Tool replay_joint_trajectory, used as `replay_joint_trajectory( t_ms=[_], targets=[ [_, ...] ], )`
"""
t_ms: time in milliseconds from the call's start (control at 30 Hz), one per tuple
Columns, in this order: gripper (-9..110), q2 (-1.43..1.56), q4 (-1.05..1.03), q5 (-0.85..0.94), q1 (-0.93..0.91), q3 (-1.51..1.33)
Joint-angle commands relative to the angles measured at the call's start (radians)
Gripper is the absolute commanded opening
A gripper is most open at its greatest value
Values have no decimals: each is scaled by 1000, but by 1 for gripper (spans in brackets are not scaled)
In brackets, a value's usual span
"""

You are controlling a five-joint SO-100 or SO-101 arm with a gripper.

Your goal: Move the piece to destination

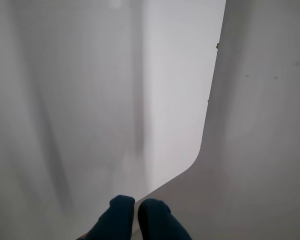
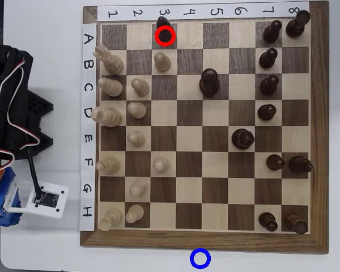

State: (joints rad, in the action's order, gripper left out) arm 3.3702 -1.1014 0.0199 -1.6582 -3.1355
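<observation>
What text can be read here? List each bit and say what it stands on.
"1 2 3 4 5 6 7 8": white paper strip along the chessboard's top edge.
"A B C D E F G H": white paper strip down its left edge.
Wrist view: no text.

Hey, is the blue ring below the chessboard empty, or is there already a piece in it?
Empty. In the overhead view the blue ring encloses only plain white surface; the dark pawn stands on the board inside the red ring.
</observation>
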Motion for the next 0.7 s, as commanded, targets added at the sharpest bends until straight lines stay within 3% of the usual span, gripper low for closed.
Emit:
replay_joint_trajectory(
  t_ms=[0,167,400,667],
  targets=[
    [0,40,5,-44,-5,41],
    [0,-144,21,-130,49,284],
    [0,-551,-52,-388,179,939],
    [0,-785,-8,-680,362,1427]
  ],
)
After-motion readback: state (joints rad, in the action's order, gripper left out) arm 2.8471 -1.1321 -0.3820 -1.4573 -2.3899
